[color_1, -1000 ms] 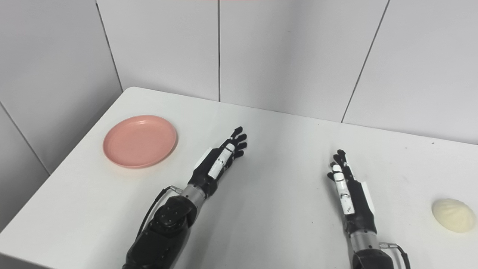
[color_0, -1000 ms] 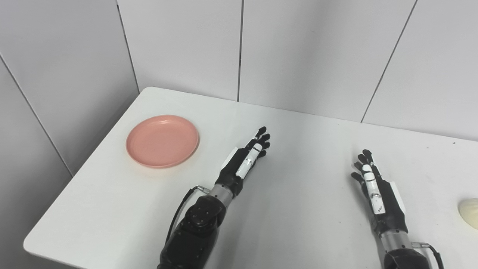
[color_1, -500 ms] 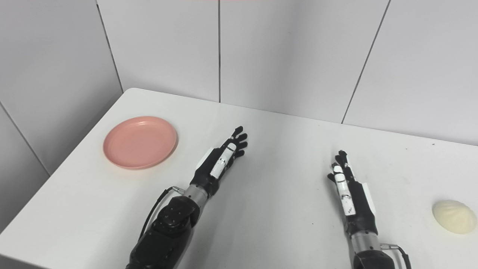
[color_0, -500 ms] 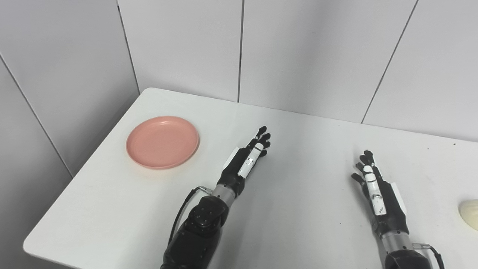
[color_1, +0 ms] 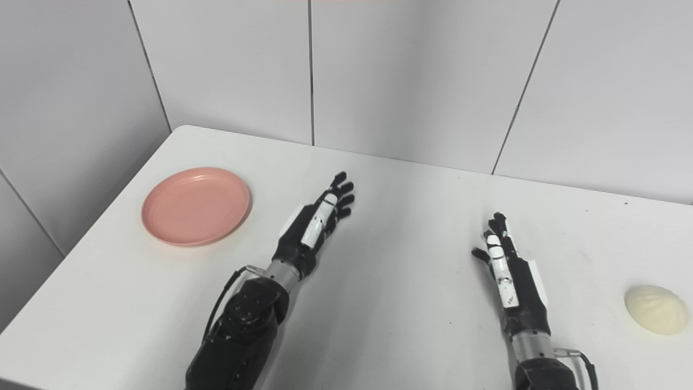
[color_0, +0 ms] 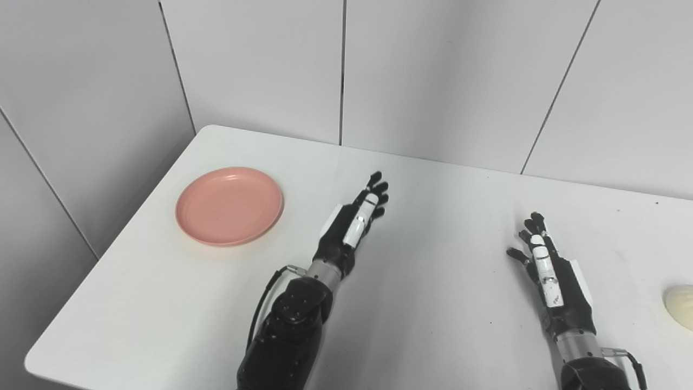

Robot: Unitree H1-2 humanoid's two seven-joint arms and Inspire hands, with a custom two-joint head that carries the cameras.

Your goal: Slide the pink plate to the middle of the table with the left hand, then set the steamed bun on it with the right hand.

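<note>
- The pink plate lies flat on the white worktop, near its left edge and toward the far-left corner, with nothing on it.
- My left hand is over the middle of the worktop, to the right of the plate and clearly apart from it.
- Its fingers are stretched out straight and slightly apart, pointing toward the far right, and they hold nothing.
- My right hand is over the right part of the worktop, nearer to me than the left one.
- Its fingers are also extended and spread, pointing away from me, with nothing between them.
- The steamed bun sits on the worktop at the right edge, well apart from my right hand.
- Pale wall panels rise behind the worktop's far edge.
</note>
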